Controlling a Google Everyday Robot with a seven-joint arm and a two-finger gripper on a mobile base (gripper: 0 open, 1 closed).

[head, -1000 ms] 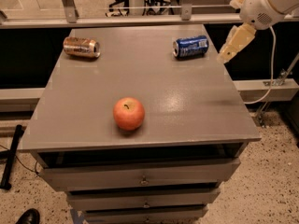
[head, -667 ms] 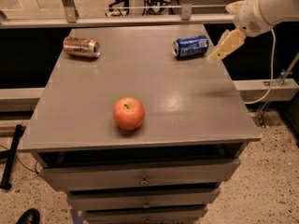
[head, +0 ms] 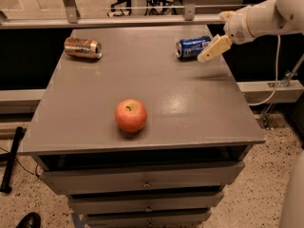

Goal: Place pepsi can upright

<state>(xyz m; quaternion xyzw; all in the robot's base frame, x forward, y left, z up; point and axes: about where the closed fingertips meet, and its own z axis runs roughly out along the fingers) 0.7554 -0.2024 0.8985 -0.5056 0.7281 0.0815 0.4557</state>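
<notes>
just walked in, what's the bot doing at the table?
The robot's arm reaches in from the right, and its end effector hovers right by the pepsi can, which lies on its side at the far right of the grey table and is not yet upright. Contact can't be judged. A gold-brown can lies on its side at far left, and an apple sits near the front.

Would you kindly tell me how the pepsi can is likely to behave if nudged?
Lying on its side on the flat table, the pepsi can would probably roll. Its smooth metal skin may slip in a grasp. The gripper hangs close by one end.
</notes>
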